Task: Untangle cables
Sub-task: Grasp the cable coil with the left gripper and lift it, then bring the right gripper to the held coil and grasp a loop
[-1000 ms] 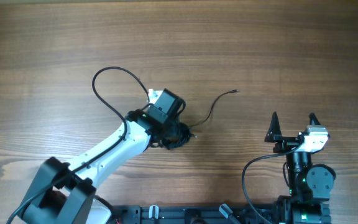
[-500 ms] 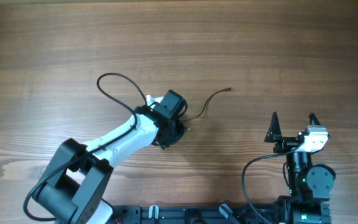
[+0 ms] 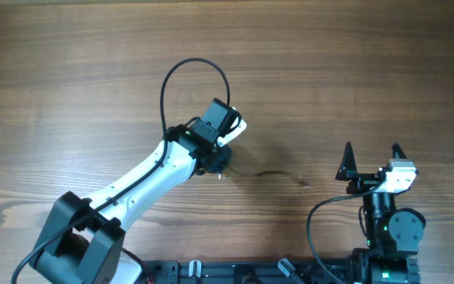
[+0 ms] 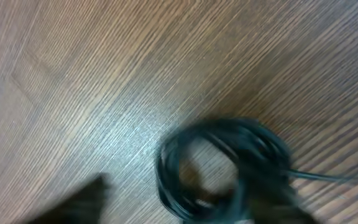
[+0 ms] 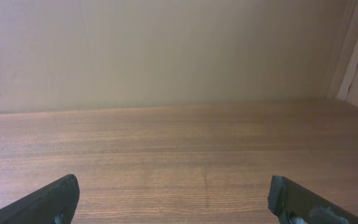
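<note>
A: What has changed at the left gripper (image 3: 213, 160) in the last second?
B: It has swung round over the desk (image 3: 369, 63). The loose tail (image 3: 280, 174) of the cables, which arched away beyond it, now lies nearly straight and trails off towards the right gripper (image 3: 371, 150).
A: And the coil itself?
B: The coil (image 4: 253, 134) sits right under the left gripper, still bunched into one ring, up off the wood. That wrist view is smeared by motion, so I cannot tell whether the gripper is spread or pinching the coil.
A: The right one?
B: Spread wide, holding nothing, well apart from the wires. It hasn't stirred.
A: So, progress?
B: Little, I'd judge. One tail is drawn out, but the loops remain together. The big loop (image 3: 195, 61) beyond the left gripper is the arm's own lead, not part of the job
</note>
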Controlling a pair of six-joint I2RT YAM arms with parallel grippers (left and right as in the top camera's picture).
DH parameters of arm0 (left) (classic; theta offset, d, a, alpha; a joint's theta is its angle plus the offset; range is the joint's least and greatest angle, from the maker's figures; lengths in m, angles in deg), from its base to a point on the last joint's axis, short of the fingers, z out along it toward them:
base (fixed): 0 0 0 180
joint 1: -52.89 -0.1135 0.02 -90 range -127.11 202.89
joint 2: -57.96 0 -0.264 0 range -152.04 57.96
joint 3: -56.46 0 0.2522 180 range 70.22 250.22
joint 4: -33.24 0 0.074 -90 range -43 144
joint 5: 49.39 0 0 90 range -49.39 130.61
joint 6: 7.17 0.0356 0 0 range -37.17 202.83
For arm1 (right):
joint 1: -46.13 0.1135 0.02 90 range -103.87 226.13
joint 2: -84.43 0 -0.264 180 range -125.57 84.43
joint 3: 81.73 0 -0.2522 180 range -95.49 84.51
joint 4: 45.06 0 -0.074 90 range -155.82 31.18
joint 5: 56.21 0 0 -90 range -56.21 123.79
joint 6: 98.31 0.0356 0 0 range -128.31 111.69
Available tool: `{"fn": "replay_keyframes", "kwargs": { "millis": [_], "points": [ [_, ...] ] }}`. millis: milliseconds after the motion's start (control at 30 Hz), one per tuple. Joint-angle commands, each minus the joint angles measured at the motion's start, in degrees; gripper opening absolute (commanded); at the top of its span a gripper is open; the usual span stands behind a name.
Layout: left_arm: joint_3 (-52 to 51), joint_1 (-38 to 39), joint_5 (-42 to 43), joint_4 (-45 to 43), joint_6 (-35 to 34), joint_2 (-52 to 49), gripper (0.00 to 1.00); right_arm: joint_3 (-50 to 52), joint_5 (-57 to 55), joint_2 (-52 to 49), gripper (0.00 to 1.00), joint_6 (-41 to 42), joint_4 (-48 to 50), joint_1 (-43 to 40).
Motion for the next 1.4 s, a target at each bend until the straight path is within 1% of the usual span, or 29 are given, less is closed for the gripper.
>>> {"fn": "replay_keyframes", "kwargs": {
  "millis": [0,33,67,100,133,167,200,233,267,300,333,367,400,433,467,533,600,733,800,833,867,900,967,1033,1133,1167,1300,1333,1367],
  "points": [
    [0.63,-0.31,-1.27,-0.85,-5.95,0.72,1.0,0.07,0.5,0.15,1.0,-0.46,0.09,0.2],
    [0.63,-0.5,-2.21,-1.49,-10.16,0.72,1.0,0.04,0.5,0.15,1.0,-0.44,0.09,0.2],
    [0.63,-1.42,-5.77,-2.6,-22.95,0.72,1.0,0.07,0.5,0.15,1.0,-0.44,0.09,0.2],
    [0.63,-2.14,-7.82,-2.64,-30.42,0.72,1.0,0.07,0.5,0.15,1.0,-0.44,0.09,0.2],
    [0.63,-3.17,-8.94,-1.9,-41.57,0.72,1.0,0.07,0.5,0.15,1.0,-0.46,0.09,0.2],
    [0.63,-4.61,-7.67,-0.13,-56.46,0.72,1.0,0.07,0.5,0.15,1.0,-0.44,0.09,0.2],
    [0.63,-5.7,-4.46,1.01,-66.88,0.72,1.0,0.07,0.5,0.15,1.0,-0.46,0.09,0.2],
    [0.63,-6.08,-1.38,1.05,-69.9,0.72,1.0,0.07,0.5,0.15,1.0,-0.46,0.09,0.2],
    [0.63,-6.12,4.31,-0.09,-72.85,0.72,1.0,0.07,0.5,0.15,1.0,-0.46,0.09,0.2],
    [0.63,-5.95,10.88,-0.55,-72.83,0.72,1.0,0.07,0.5,0.15,0.99,-0.46,0.09,0.2],
    [0.61,-5.81,14.49,-0.59,-72.85,0.72,1.0,0.07,0.5,0.15,1.0,-0.44,0.09,0.2],
    [0.61,-5.53,15.21,-0.52,-72.98,0.61,1.0,0.07,0.5,0.15,1.0,-0.44,0.09,0.2],
    [0.61,-5.33,15.15,0.09,-75.25,0.5,0.99,0.07,0.5,0.15,1.0,-0.44,0.07,0.2],
    [0.61,-5.31,15.15,2.78,-83.89,0.15,1.0,0.07,0.5,0.15,1.0,-0.44,0.09,0.2],
    [0.61,-5.31,14.47,6.78,-94.18,-0.35,0.98,0.07,0.5,0.15,1.0,-0.44,0.09,0.2],
    [0.24,-5.29,10.27,12.39,-107.97,-1.07,0.96,0.07,0.5,0.15,1.0,-0.46,0.09,0.2],
    [-0.85,-5.29,6.58,12.22,-114.09,-1.4,0.88,0.07,0.5,0.15,1.0,-0.44,0.09,0.2],
    [-1.25,-4.85,5.25,9.14,-114.88,-4.26,0.7,0.07,0.5,0.15,1.0,-0.46,0.09,0.2],
    [-1.25,-4.31,5.27,8.57,-114.88,-6.64,0.69,0.07,0.5,0.15,1.0,-0.46,0.09,0.2],
    [-1.25,-4.11,5.27,8.17,-114.88,-7.67,0.64,0.04,0.48,0.15,1.0,-0.46,0.09,0.2],
    [-1.25,-3.96,5.27,7.76,-114.86,-9.05,0.54,0.07,0.5,0.15,1.0,-0.46,0.09,0.2],
    [-1.25,-4.09,5.29,8.46,-114.84,-9.49,0.35,0.04,0.5,0.15,1.0,-0.46,0.09,0.2],
    [-1.25,-4.5,5.2,9.55,-114.75,-9.31,0.04,0.07,0.5,0.15,1.0,-0.46,0.09,0.2],
    [-1.18,-4.5,4.79,9.66,-112.59,-8.76,0.04,0.07,0.5,0.15,1.0,-0.46,0.09,0.2],
    [-0.98,-4.5,-1.46,9.25,-103.08,-2.54,0.04,0.07,0.5,0.15,1.0,-0.44,0.09,0.2],
    [-0.98,-4.5,-2.47,8.96,-101.92,-0.09,0.04,0.07,0.5,0.15,0.99,-0.44,0.09,0.2],
    [-0.98,-4.26,-1.77,7.72,-101.04,7.5,0.04,0.07,0.52,0.15,1.0,-0.39,0.17,0.2],
    [-0.98,-4.28,0.11,6.67,-101.07,8.52,0.04,0.07,2.05,0.15,1.0,0.22,0.46,0.2],
    [-0.98,-4.26,1.36,5.73,-101.04,8.74,0.04,0.07,6.62,0.13,1.0,3.5,0.61,0.2]
  ]
}}
